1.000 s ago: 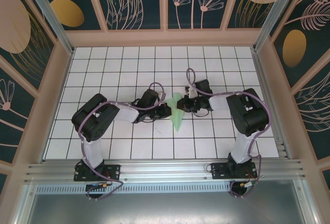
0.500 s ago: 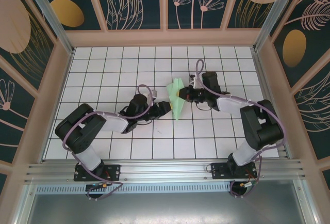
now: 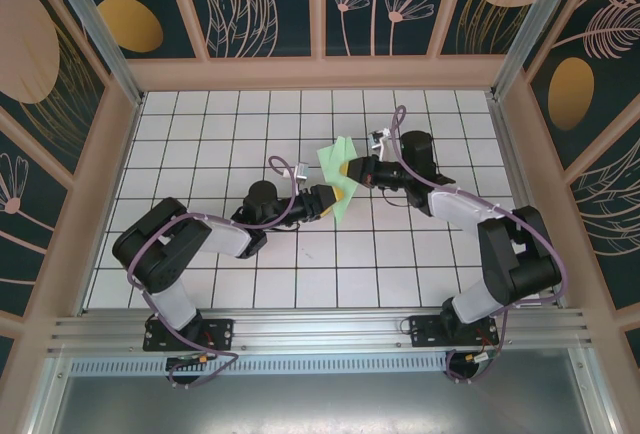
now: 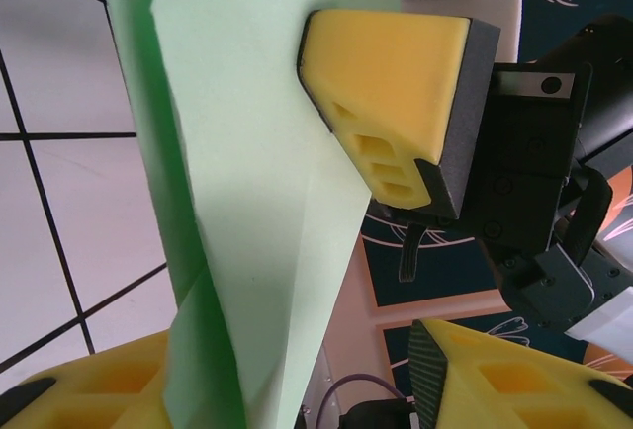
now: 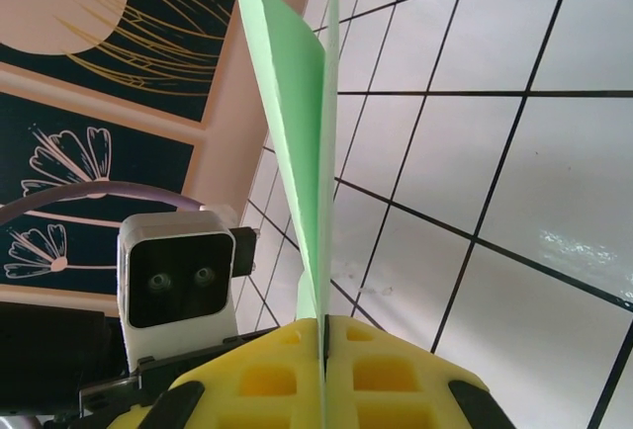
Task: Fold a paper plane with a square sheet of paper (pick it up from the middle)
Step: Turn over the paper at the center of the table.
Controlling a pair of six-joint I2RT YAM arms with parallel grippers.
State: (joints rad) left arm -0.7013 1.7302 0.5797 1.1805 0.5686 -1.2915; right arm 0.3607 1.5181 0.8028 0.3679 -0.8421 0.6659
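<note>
The paper plane point(image 3: 330, 163) is pale green paper folded into a narrow pointed dart, held on edge above the middle of the table. My right gripper point(image 3: 352, 170) is shut on it; in the right wrist view the yellow pads point(image 5: 396, 380) press together at the gripper point(image 5: 323, 335), and the paper plane point(image 5: 297, 132) rises from between them. My left gripper point(image 3: 328, 200) is just in front of it, open. In the left wrist view, the paper plane point(image 4: 257, 202) hangs between my left gripper's point(image 4: 297, 394) spread fingers, next to the left one. The right gripper's pad point(image 4: 386, 83) clamps the paper plane's upper edge.
The white gridded table point(image 3: 300, 264) is ringed by a low peach wall point(image 3: 320, 72) and patterned panels. Both arms reach in towards the centre, with their bases on the metal rail point(image 3: 320, 329) at the near edge. The left wrist camera point(image 5: 176, 281) sits close beside the right gripper.
My left gripper has opened and let go of the paper. The right gripper, still shut, has carried the paper up and towards the back of the table, its arm stretching out.
</note>
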